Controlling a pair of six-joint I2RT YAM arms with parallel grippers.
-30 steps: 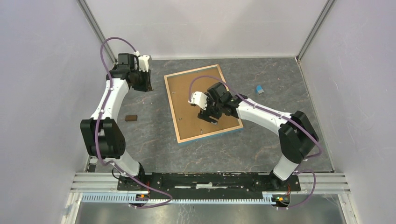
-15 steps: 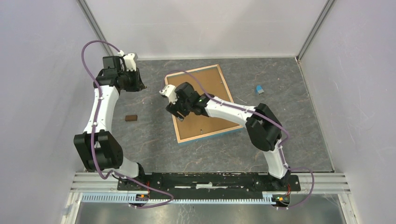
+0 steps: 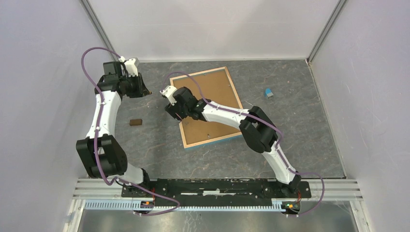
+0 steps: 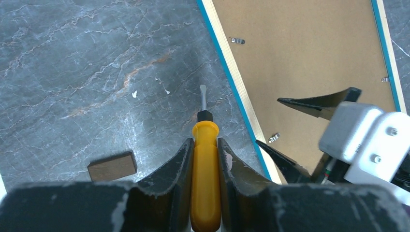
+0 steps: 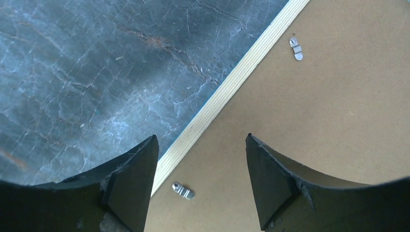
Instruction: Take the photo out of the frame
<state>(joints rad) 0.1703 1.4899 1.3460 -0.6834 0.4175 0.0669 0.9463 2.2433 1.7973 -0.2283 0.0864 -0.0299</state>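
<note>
Top external: the frame (image 3: pixel 220 89) lies back-up on the table (image 3: pixel 290 145) (photo hidden from view), with the right gripper (image 3: pixel 170 111) over its left edge and the left gripper (image 3: pixel 144 90) near, to the left. Left wrist: jaws clamped on a yellow-handled screwdriver (image 4: pixel 205 183), blade over bare table beside the frame's blue border. Right wrist: fingers (image 5: pixel 130 183) spread apart, straddling the wood edging; a metal tab (image 5: pixel 183 190) lies between them.

Plain pale walls (image 3: pixel 203 29) enclose a grey marbled tabletop (image 3: pixel 159 145).
</note>
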